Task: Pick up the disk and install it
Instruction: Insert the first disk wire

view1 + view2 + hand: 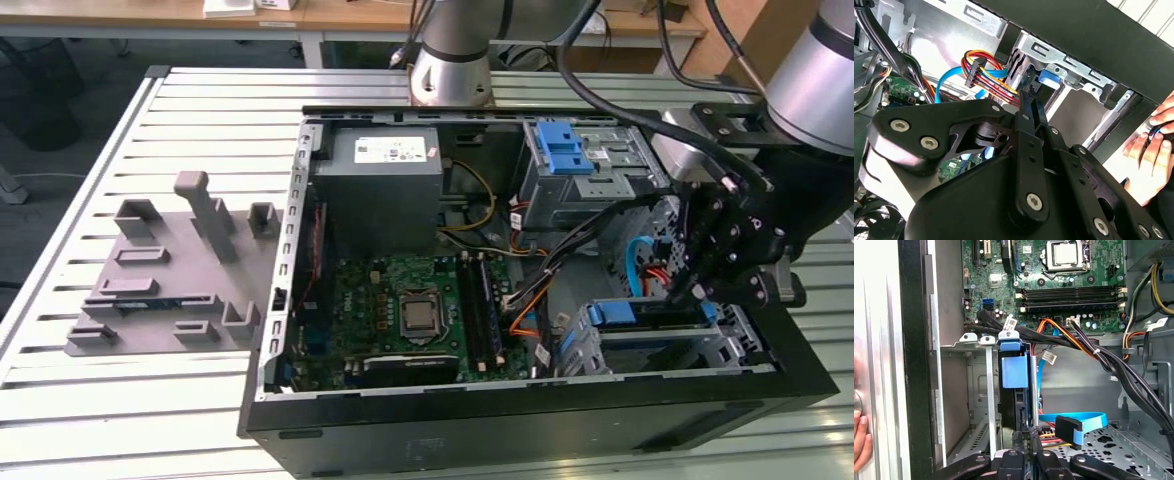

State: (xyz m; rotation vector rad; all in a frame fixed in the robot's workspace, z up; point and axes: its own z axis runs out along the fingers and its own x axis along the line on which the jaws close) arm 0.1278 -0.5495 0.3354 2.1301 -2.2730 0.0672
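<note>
Open PC case (534, 410) on slatted surface (200, 100). Hand (694, 290) inside case at 3 o'clock in exterior view, over drive cage (747, 345). In first wrist view hand (1025, 436) has fingers together, empty, tips at rear edge of disk (1015, 370), which stands on edge, seated in cage slot just beside motherboard (1054, 285). Person's hand (1149, 150) rests at case edge.

no legible text, labels unreadable
</note>
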